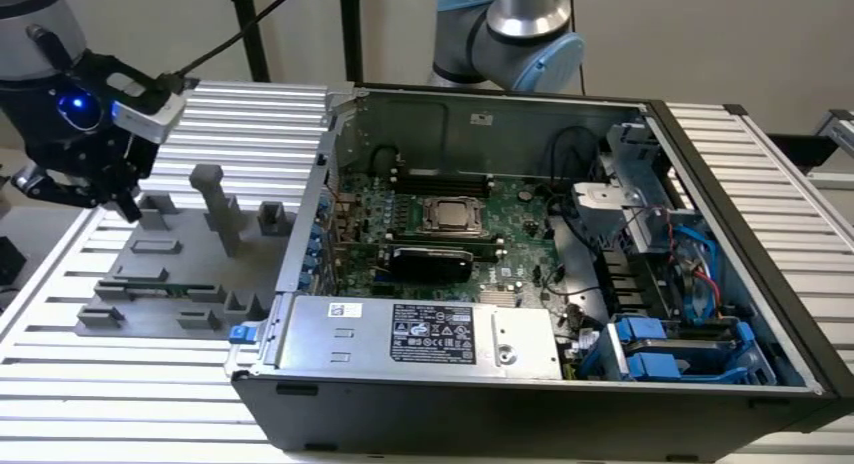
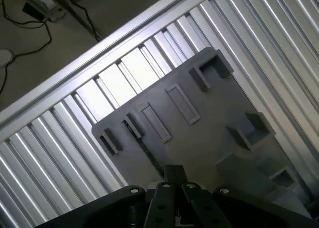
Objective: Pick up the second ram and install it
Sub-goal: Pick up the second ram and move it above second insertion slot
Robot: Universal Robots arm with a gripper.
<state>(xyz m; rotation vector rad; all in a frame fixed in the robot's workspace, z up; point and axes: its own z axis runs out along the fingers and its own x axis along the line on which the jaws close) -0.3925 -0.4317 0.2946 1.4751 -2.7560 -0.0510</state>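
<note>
The second ram [image 1: 158,283] is a slim green strip standing on edge between grey blocks near the front of the grey fixture plate [image 1: 187,246], at the exterior view's left. My gripper [image 1: 128,206] hangs above the plate's far left corner, well behind the ram and apart from it. In the wrist view my gripper [image 2: 173,171] looks down on the fixture plate [image 2: 209,138], its fingertips together with nothing between them. The open computer case [image 1: 534,384] lies to the right, and its motherboard [image 1: 514,209] shows the CPU socket [image 1: 453,216].
Grey posts [image 1: 214,199] and blocks [image 1: 274,219] rise from the fixture plate between my gripper and the case wall. The ribbed aluminium table [image 1: 80,384] runs under everything. A power supply [image 1: 427,334] and blue drive bays [image 1: 681,349] fill the case's near side.
</note>
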